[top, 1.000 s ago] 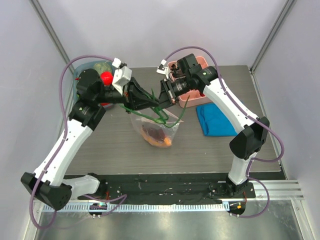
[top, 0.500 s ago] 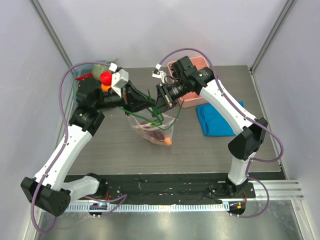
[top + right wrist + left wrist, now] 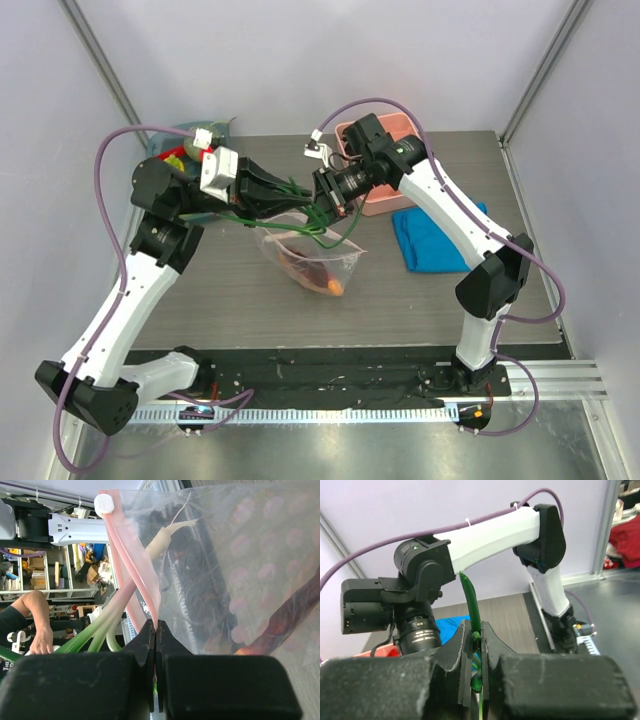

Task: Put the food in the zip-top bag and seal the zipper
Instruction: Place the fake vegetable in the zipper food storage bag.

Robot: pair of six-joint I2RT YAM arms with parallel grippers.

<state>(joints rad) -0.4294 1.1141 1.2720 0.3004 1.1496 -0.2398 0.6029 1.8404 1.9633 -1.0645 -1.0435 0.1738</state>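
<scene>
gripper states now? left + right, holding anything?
Left gripper: shut on the long green toy scallion stalk.
Right gripper: shut on the pink zipper strip of the clear dotted plastic bag.

We look down from above the table's [image 3: 230, 300] near edge; wrist views sit close, the right sharing the zip-top bag [image 3: 240, 555].

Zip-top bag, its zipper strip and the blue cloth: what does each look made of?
Zip-top bag: thin clear plastic film, glossy, pale pink dots printed; it wrinkles and shows its contents. Zipper strip: opaque pink plastic, smooth, probably stiffer. Blue cloth: matte fabric, apparently; it lies folded with soft creases.
</scene>
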